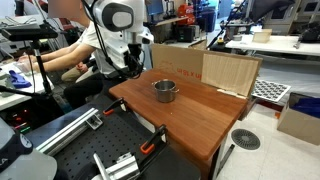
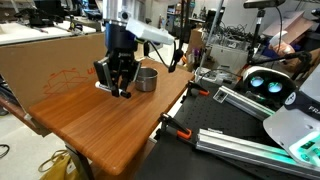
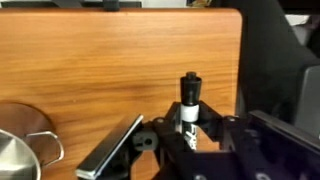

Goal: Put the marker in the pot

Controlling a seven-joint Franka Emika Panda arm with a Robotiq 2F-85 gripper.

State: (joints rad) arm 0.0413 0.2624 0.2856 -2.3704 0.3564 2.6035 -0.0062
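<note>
Robot gripper [image 3: 188, 128] pinches a black-capped white marker [image 3: 188, 95], low over the wooden bench [image 2: 110, 130], just beside the silvery pot [image 2: 146, 78] mid-bench.

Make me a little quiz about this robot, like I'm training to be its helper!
1. Fill in: the thin black-capped white marker is held in the robot's ___.
2. True or false: the marker is already inside the small round silvery metal pot.
3. The pot stands on: A) the brown wooden table; B) a cardboard box; C) the floor.
Key: 1 claw; 2 false; 3 A.
</note>
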